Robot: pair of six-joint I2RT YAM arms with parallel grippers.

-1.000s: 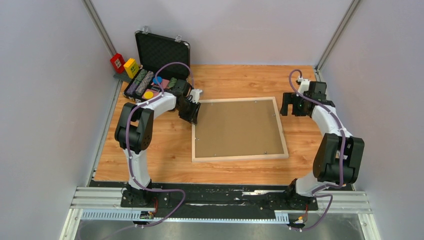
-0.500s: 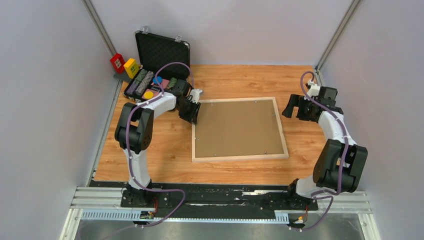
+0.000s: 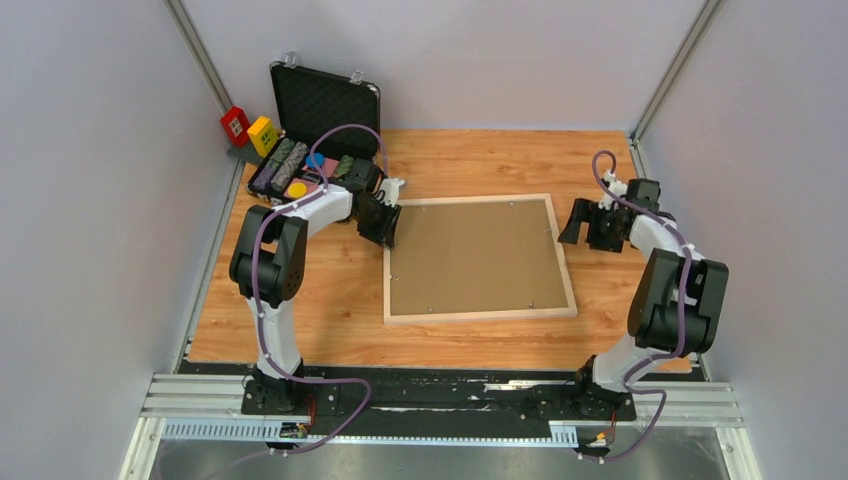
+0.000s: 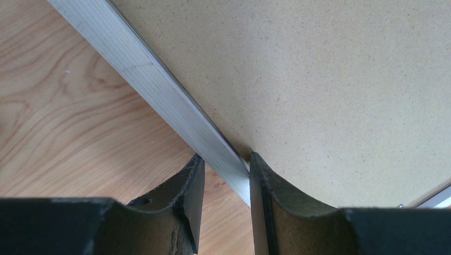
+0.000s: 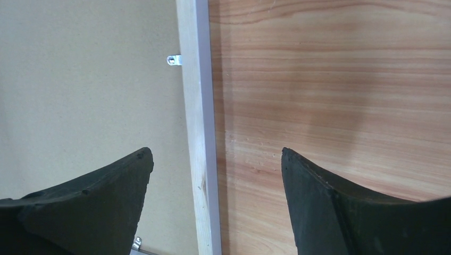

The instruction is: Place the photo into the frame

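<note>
On the worktop [image 3: 470, 160], the frame [image 3: 479, 314] lies face-down with the backing board [image 3: 475, 255] seated in it; photo not visible. The left end effector [image 4: 226, 164] pinches the frame's left rail, and the right end effector [image 5: 215, 154] is spread over the right rail. Risk: a one-sided lift would likely tilt the frame and the board could slip.

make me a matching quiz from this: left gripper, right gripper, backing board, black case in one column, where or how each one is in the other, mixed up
1. left gripper
2. right gripper
3. backing board
4. black case

A. open wide, at the right rail of the frame
B. lying inside the frame
C. lid up, far left
D. closed on the frame's left rail

Pairs: 1-D, 2-A, 3-B, 4-C
</note>
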